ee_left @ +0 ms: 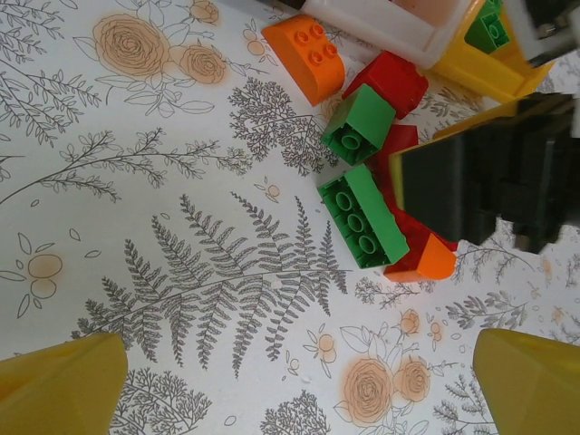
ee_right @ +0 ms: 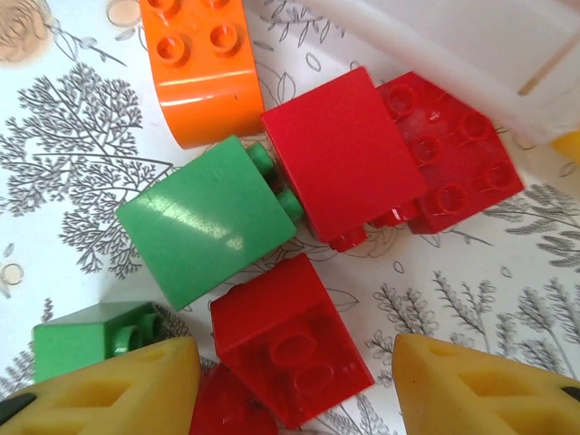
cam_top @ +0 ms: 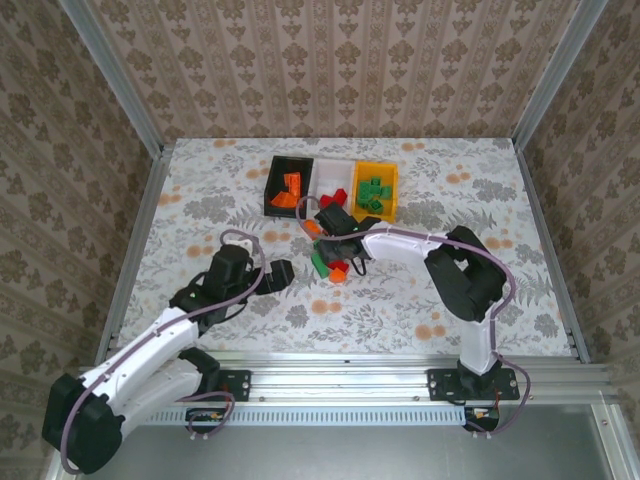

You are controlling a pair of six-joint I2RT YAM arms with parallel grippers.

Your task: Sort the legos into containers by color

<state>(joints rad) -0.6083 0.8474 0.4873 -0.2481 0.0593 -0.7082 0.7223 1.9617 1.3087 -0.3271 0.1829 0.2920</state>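
top view: three bins in a row at upper centre of frame, side by side: black bin [cam_top: 268,200] left, white bin [cam_top: 335,168] middle, yellow bin [cam_top: 376,167] right. orange bricks [cam_top: 290,188] lie in the black one, red bricks [cam_top: 338,197] in the white, green bricks [cam_top: 374,193] in the yellow

loose pile [cam_top: 330,265] sits on the floral surface [cam_top: 200,180] just below the white bin, mixed red/green/orange

right fingers [ee_right: 118,390]: over the pile, tips down. right wrist view has both yellow tips at the bottom corners, parted to a medium width. a red brick [ee_right: 290,349] lies between them with a thin gap each side, so nothing is gripped. above it a green brick [ee_right: 204,222] butts against a second red brick [ee_right: 344,149], and that one touches a third red brick [ee_right: 449,154], studs up. curved orange brick [ee_right: 199,63] at upper left, just above the green. long green brick [ee_right: 86,340] at lower left beside the left tip. white bin wall runs across the upper right

left fingers [ee_left: 63,385]: spread wide, holding nothing, bare surface between the tips. in top view they sit left of the pile, apart from it. left wrist view has the pile in the upper right, with a long green brick [ee_left: 362,217] nearest and the right arm's black wrist [ee_left: 489,181] over the pile's right side
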